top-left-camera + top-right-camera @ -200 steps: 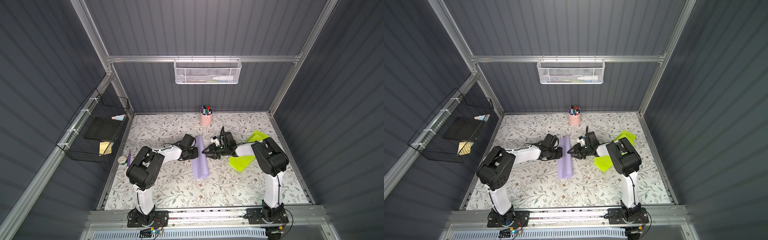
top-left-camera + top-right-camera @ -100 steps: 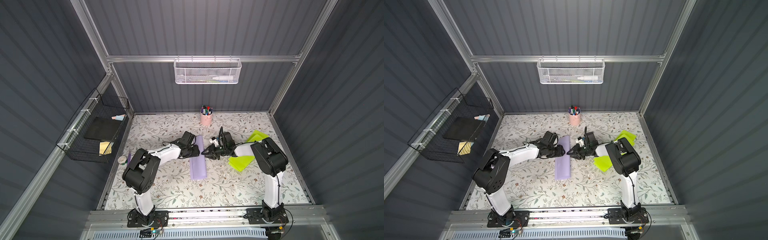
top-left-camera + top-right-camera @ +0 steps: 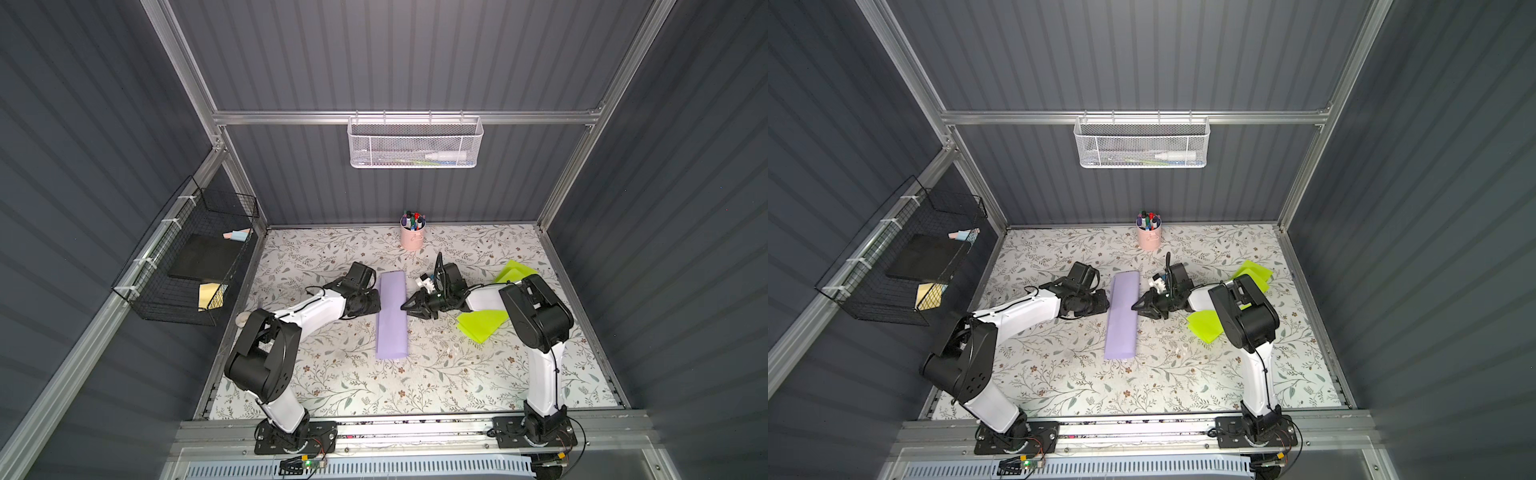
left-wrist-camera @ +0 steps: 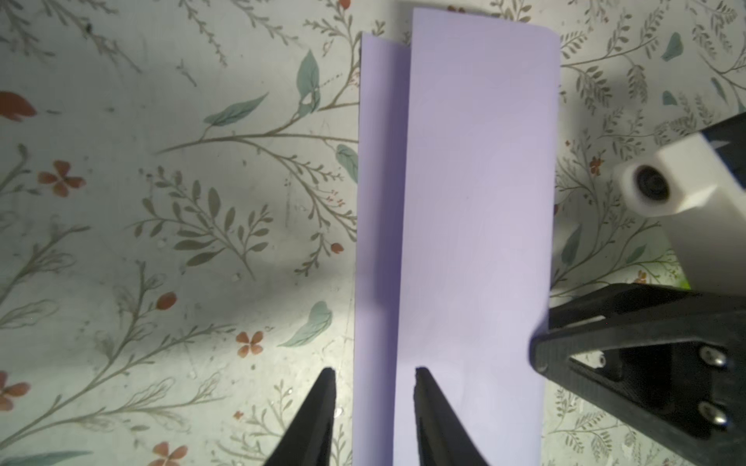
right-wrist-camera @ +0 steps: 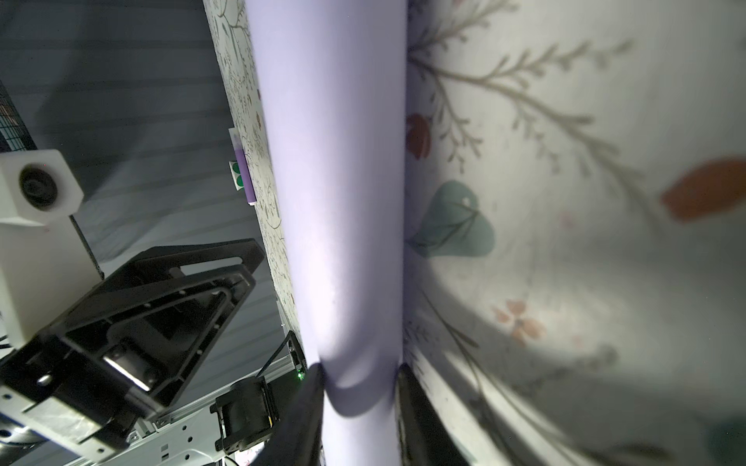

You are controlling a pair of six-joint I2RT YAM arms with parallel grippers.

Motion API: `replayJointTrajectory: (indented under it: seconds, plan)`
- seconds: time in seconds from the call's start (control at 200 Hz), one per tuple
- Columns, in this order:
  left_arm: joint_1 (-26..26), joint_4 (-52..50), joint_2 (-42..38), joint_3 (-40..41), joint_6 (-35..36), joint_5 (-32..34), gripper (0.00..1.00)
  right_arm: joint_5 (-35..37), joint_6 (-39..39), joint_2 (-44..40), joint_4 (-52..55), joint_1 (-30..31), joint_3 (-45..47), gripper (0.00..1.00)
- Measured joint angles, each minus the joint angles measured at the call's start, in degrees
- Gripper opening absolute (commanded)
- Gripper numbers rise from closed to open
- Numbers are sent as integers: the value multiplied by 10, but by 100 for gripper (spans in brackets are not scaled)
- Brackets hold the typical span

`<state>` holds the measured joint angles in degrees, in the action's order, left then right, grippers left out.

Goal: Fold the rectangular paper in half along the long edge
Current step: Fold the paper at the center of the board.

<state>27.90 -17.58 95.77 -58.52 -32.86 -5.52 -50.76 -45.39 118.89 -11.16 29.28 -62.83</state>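
Observation:
The purple rectangular paper (image 3: 391, 316) (image 3: 1122, 316) lies doubled over lengthwise on the floral table, running from near to far. In the left wrist view the upper layer (image 4: 476, 201) stops short of the lower layer's edge, leaving a narrow strip (image 4: 379, 201) uncovered. My left gripper (image 3: 377, 300) (image 4: 374, 369) hovers open at that left side, one fingertip over the table, one over the paper. My right gripper (image 3: 405, 308) (image 5: 359, 367) lies low at the opposite side, open around the rounded fold (image 5: 331, 161), which bulges between its fingers.
A pink pen cup (image 3: 412, 237) stands at the back. Lime green sheets (image 3: 482, 326) lie under and beside the right arm, another (image 3: 513, 272) farther back. A white mesh basket (image 3: 413, 143) hangs on the back wall, a black wire basket (image 3: 187, 266) on the left wall.
My left gripper has opened and let go of the paper's left edge, and its arm has swung back to the left. The paper's near end has shifted slightly left. The right gripper stays put.

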Motion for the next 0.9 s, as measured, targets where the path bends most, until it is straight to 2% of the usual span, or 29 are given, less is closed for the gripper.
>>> replayJointTrajectory:
  seconds: [0.3,0.901]
  plan:
    - [0,2,22,7,-3,0,7,0,15,6,30,5,-10,32]
    - [0,24,52,20,-2,3,2,6,26,7,64,7,-26,32]
